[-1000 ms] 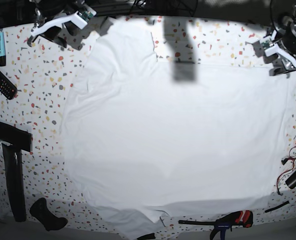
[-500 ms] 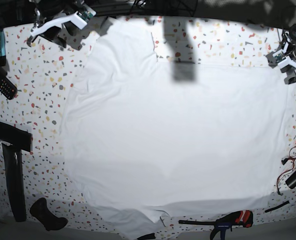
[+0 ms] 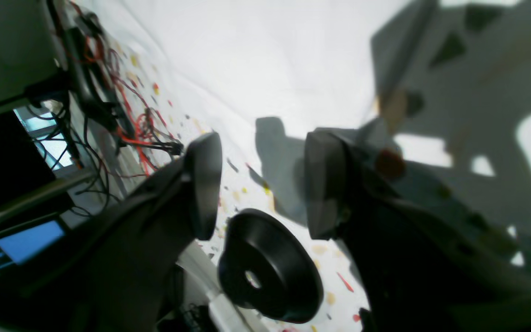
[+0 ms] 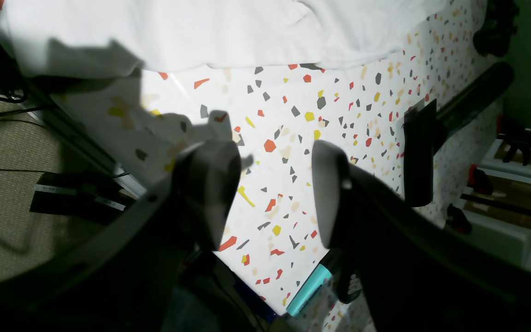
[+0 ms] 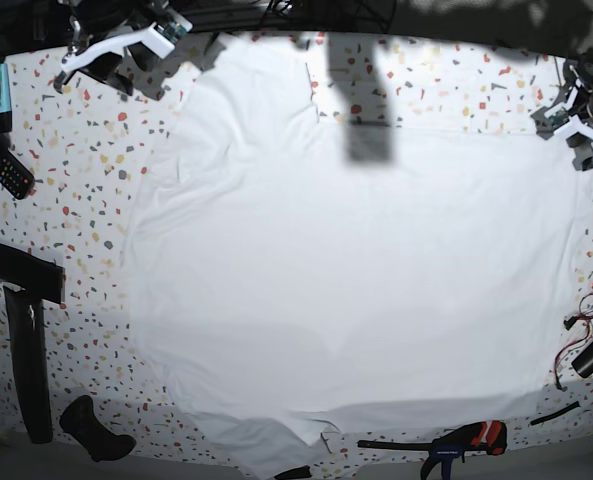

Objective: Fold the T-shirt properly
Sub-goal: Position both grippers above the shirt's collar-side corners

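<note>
The white T-shirt (image 5: 346,260) lies spread flat over most of the speckled table (image 5: 66,200), with a small fold at its near edge. My right gripper (image 5: 74,60) hovers at the far left corner, off the cloth. In the right wrist view it (image 4: 272,193) is open and empty over bare tabletop, with the shirt's edge (image 4: 224,32) beyond it. My left gripper (image 5: 586,132) is at the far right edge beside the shirt. In the left wrist view it (image 3: 261,184) is open and empty, with the shirt (image 3: 270,55) ahead.
A remote control (image 5: 1,160) and a teal marker (image 5: 2,85) lie at the left. Black bars (image 5: 21,270) sit at the left edge. A red and black clamp (image 5: 466,438) lies at the front. Red wires (image 5: 586,320) hang at the right. A black round disc (image 3: 270,267) sits under the left gripper.
The left arm has drawn back to the right, toward the table's far right edge. The right arm and the shirt have not moved.
</note>
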You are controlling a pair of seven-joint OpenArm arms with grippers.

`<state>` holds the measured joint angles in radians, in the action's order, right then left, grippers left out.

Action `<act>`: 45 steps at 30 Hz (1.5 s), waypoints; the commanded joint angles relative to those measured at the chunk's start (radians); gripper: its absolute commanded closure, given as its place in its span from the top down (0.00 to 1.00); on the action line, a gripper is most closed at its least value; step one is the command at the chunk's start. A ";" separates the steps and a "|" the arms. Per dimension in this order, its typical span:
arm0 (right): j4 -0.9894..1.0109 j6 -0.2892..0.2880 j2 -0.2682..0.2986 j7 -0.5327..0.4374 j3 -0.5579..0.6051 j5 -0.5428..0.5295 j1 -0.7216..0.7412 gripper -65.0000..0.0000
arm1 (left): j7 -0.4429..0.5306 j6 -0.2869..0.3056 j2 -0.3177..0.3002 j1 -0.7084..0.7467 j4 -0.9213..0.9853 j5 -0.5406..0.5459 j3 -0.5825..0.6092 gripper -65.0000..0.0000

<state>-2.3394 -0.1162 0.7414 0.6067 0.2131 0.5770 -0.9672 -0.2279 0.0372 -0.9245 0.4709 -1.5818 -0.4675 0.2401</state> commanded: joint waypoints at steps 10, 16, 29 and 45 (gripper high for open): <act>-0.017 0.012 0.006 -0.008 -0.003 0.015 -0.008 0.46 | -0.161 0.112 -0.029 0.056 -0.230 0.043 -0.009 0.43; -0.017 0.012 0.006 -0.008 -0.003 0.015 -0.008 0.46 | -0.035 0.209 -0.029 0.145 -0.273 0.084 -0.009 0.43; -0.017 0.012 0.006 -0.008 -0.003 0.015 -0.008 0.46 | 0.081 0.158 0.001 0.074 0.033 -0.066 -0.009 0.43; -0.017 0.012 0.006 -0.008 -0.003 0.015 -0.008 0.46 | 0.148 0.053 0.002 0.072 0.280 -0.119 -0.009 0.43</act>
<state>-2.3394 -0.1162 0.7399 0.6067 0.2131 0.5770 -0.9672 -0.0601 0.0280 -0.9142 0.5289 -1.3102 -0.5838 0.2256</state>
